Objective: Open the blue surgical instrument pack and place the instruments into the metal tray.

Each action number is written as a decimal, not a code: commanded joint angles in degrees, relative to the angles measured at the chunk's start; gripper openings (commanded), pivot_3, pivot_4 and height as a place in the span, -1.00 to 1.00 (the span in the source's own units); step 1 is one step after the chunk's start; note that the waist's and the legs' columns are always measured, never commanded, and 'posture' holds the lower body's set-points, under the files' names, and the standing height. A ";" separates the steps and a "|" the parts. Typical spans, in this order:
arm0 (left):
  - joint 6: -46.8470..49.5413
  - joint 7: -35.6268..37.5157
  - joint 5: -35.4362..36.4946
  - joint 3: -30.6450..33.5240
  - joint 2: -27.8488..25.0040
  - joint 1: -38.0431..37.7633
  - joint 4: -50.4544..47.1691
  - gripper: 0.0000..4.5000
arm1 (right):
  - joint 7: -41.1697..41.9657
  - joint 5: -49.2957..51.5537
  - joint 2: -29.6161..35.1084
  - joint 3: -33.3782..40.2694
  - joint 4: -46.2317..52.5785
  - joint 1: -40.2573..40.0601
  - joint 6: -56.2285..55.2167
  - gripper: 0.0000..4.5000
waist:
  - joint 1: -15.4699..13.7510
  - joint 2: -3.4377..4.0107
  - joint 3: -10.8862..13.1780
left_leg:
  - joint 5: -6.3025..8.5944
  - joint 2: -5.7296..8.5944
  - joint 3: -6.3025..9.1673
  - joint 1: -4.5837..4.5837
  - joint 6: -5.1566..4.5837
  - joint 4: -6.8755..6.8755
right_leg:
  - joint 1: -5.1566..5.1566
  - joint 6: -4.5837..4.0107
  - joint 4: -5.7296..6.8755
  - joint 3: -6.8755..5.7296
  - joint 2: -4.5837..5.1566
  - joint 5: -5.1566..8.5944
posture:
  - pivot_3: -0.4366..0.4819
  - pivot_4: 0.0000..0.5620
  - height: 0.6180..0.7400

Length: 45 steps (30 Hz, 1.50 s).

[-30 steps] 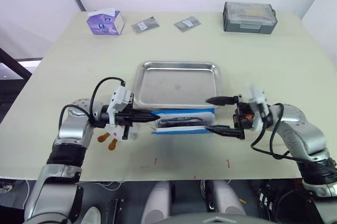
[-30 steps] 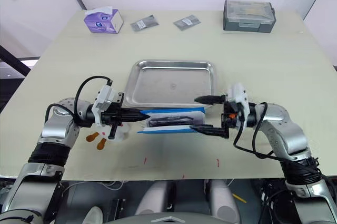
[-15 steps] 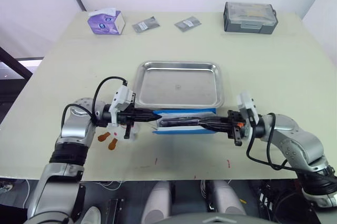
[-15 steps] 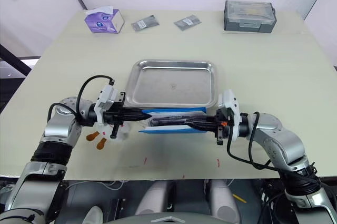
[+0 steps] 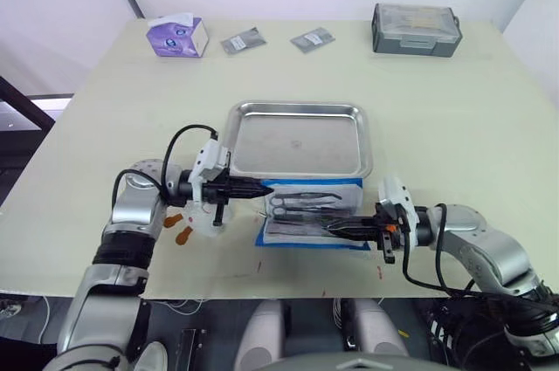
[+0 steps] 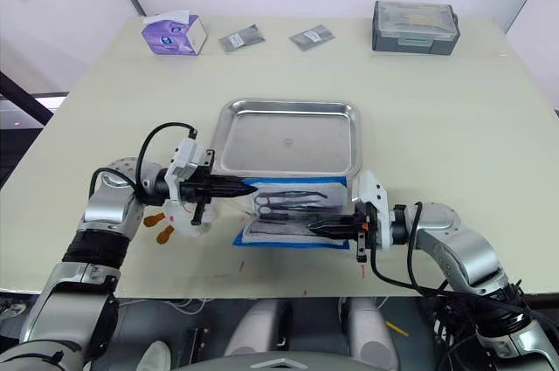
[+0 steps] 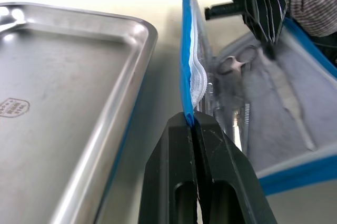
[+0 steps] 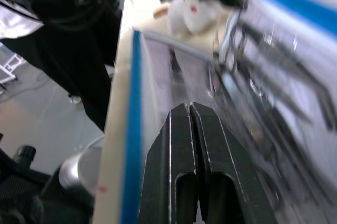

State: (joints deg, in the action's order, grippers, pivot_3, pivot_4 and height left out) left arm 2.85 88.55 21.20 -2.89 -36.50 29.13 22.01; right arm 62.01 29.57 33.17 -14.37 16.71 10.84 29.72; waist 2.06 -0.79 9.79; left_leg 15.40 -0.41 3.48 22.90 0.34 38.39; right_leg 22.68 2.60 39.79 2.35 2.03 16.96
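Observation:
The blue surgical instrument pack (image 5: 306, 243) lies spread open just in front of the metal tray (image 5: 297, 140), its pale lining facing up. Several silver instruments (image 5: 301, 205) with ring handles lie inside it. My left gripper (image 5: 265, 188) is shut on the pack's blue edge (image 7: 185, 76) on the tray side. My right gripper (image 5: 330, 229) is shut on the pack's near flap, close to the table's front edge. In the right wrist view the fingers (image 8: 181, 145) pinch the clear cover beside a blue border (image 8: 134, 129). Nothing lies in the tray.
A purple tissue box (image 5: 175, 37), two grey foil packets (image 5: 242, 41) (image 5: 311, 38) and a grey lidded box (image 5: 414, 29) stand along the far edge. Small orange pieces (image 5: 179, 231) and a white object (image 5: 214, 224) sit under my left wrist.
My right gripper shut on the pack's near flap and pulled it toward the front edge. The pack spread open and the instruments came into sight. My left gripper kept its hold.

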 commanded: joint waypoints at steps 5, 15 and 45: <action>-2.22 -2.24 -4.40 -1.76 0.73 1.52 2.40 -1.00 | 1.77 -3.26 0.84 -1.32 -1.08 -2.58 -4.14 -0.98 | 0.12 0.00 0.00 | 0.00 0.00 0.01 0.00 0.00 0.00 | 0.00 0.00 0.01 0.00 -0.01 0.00 | -0.05 -0.47 0.91; -0.26 -6.76 -7.72 -3.38 1.95 3.14 4.91 -1.00 | 2.47 -6.83 1.08 -2.53 -2.51 -4.73 -8.11 -0.98 | 0.14 -0.02 -0.01 | 0.00 0.00 0.03 -0.01 0.00 0.00 | 0.00 0.00 0.01 0.00 -0.01 0.00 | -0.05 -0.47 0.91; 1.60 -13.88 -13.42 -5.54 3.41 4.64 10.27 -1.00 | 3.65 -6.41 1.82 -0.56 -2.13 -6.88 -11.77 -0.98 | 0.02 -0.04 -0.12 | 0.00 0.01 0.03 -0.08 0.00 0.05 | -0.08 0.01 0.04 0.00 -0.01 0.00 | -0.05 -0.47 0.91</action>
State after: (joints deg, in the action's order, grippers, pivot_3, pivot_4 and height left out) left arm 3.36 77.44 10.26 -7.78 -32.67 34.21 30.05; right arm 65.22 22.78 34.58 -15.76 13.68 4.21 18.53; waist 2.08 -0.82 9.67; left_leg 15.39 -0.40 3.51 22.82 0.35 38.43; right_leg 22.60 2.60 39.83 2.34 2.02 16.96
